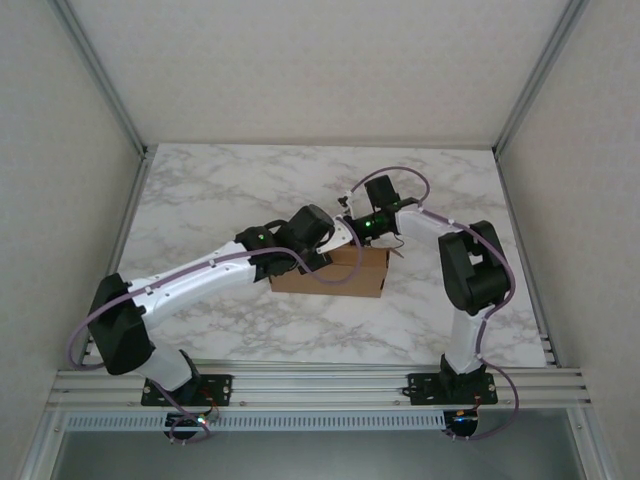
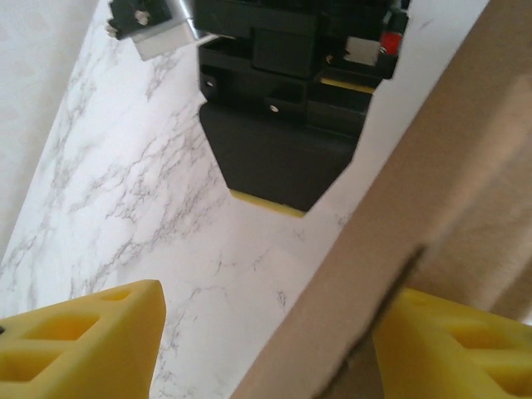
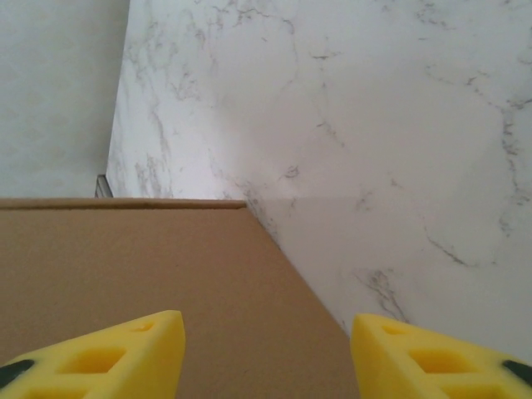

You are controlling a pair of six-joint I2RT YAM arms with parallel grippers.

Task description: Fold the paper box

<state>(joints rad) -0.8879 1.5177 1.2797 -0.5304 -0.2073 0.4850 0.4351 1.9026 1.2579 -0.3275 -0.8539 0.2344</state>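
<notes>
**A:** While both arms are leaning in over it, where is the paper box [image 1: 330, 272] sitting?

**B:** It is sitting near the middle of the marble-patterned desk [image 1: 200, 200], its long brown wall facing the arm bases. Both wrists are meeting over its far edge.

**A:** Are the left fingers [image 2: 83, 341] gripping anything?

**B:** No, they are standing apart. A cardboard panel is running up between them, lying close against one yellow pad and leaving the other clear over bare desk.

**A:** And the right fingers [image 3: 108, 357]?

**B:** Those are standing apart too, hovering above a flat panel and its corner, clamping nothing.

**A:** How is the box going to handle?

**B:** I am judging it light and thin. It is probably staying stiff across a panel and giving way at the creases, and it is likely sliding on that smooth desk if pushed from one side. I am thinking a flap's free edge is the place to pinch, with the other arm bracing the wall.

**A:** What are the views adding to each other?

**B:** The top view is giving the box's whole outline and place, though the pads are looking too small there. The left wrist view is showing the panel between the pads, plus the right arm's black wrist housing [image 2: 283, 108] just beyond.
</notes>
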